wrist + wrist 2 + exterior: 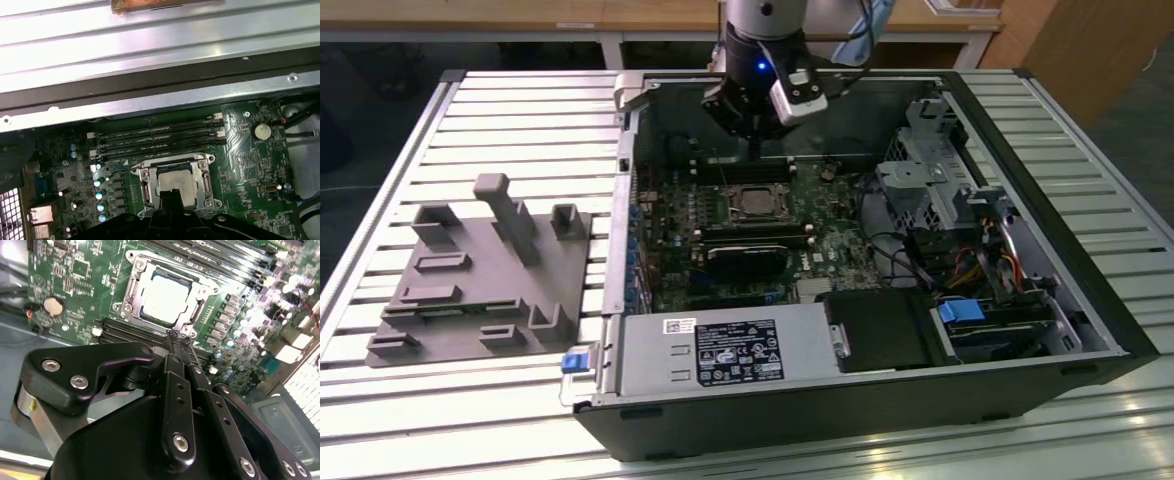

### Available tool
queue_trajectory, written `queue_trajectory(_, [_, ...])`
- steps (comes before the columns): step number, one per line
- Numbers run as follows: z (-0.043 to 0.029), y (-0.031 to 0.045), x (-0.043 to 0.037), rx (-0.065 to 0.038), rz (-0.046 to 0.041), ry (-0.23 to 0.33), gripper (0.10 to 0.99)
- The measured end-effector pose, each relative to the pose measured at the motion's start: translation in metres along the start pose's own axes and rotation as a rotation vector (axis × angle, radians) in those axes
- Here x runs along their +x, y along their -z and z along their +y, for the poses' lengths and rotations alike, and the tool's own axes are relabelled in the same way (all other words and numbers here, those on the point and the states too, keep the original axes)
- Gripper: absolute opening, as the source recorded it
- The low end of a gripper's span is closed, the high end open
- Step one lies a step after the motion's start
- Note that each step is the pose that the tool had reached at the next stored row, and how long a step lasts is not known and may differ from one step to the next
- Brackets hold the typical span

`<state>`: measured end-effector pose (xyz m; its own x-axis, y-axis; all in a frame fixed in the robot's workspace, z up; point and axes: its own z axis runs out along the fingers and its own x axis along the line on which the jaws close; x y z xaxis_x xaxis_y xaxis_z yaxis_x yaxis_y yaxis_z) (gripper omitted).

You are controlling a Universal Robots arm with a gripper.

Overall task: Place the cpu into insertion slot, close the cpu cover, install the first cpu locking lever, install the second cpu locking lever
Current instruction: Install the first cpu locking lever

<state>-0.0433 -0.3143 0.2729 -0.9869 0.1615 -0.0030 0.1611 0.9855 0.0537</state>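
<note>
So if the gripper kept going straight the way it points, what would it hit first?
Likely the cpu cover edge nearest the gripper, just short of the cpu; depth is hard to judge.

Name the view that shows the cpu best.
The second wrist view: the cpu appears large and wholly unobstructed. In the first wrist view the gripper hides one edge of it; in the exterior view it is a small square.

The cpu (165, 297) lies on the motherboard (80, 285), framed by the cpu cover (135, 290).
</note>
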Motion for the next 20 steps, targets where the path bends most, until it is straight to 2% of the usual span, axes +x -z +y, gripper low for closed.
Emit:
queue_trajectory(9, [-0.0002,-0.0011,0.0007,-0.002,0.0084,0.151,0.106])
queue_trajectory(20, [-0.0050,-0.0022,0.0303,-0.002,0.0085,0.155,0.106])
